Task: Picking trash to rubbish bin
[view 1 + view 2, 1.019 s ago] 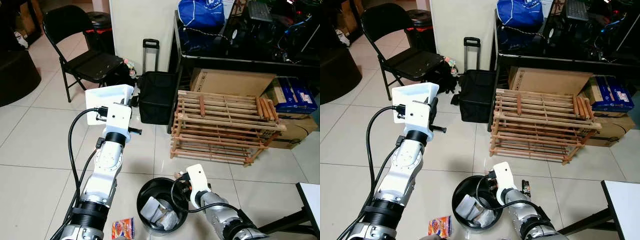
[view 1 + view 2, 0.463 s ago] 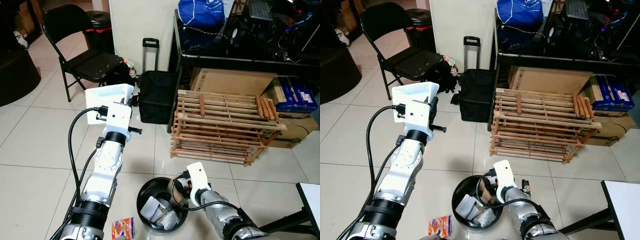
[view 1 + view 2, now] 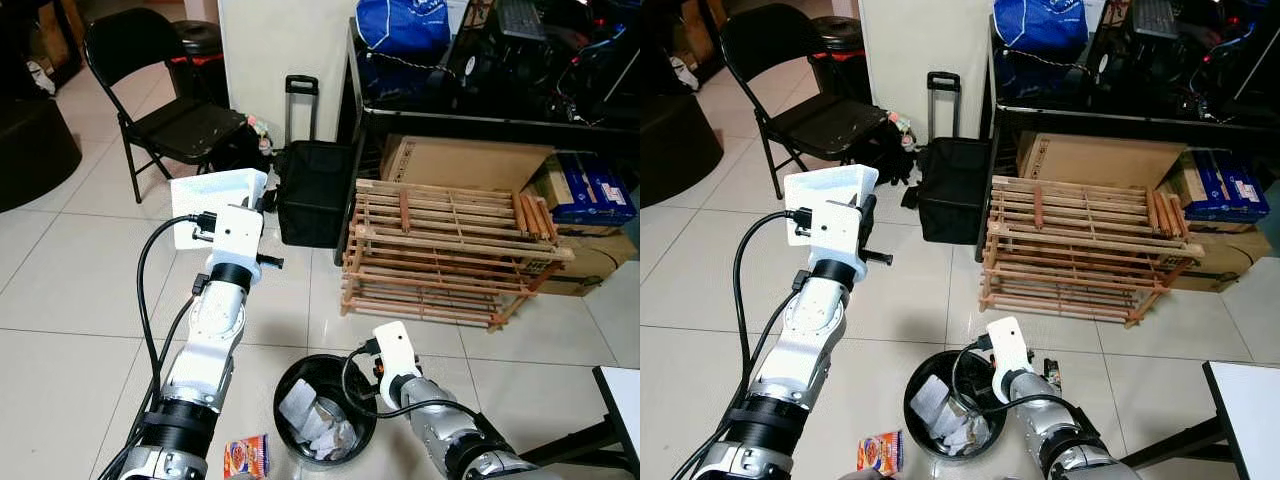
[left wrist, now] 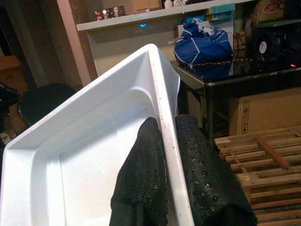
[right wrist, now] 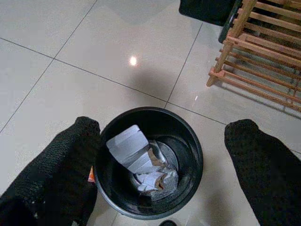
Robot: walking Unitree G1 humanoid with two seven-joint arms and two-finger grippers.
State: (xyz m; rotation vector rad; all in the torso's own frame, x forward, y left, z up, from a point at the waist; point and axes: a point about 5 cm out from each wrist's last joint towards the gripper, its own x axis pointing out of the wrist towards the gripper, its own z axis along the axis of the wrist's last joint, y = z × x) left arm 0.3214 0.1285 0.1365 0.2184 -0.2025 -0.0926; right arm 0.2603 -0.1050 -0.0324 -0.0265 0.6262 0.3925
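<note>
With my right end effector (image 5: 160,165) open and empty above the rubbish bin (image 3: 325,408) at lower centre, my left end effector (image 4: 171,155) clamps a white tray (image 4: 94,155) by its rim, which may slip if tilted.

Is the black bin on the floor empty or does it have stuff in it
Not empty. The bin stands upright with crumpled paper trash covering its bottom.
</note>
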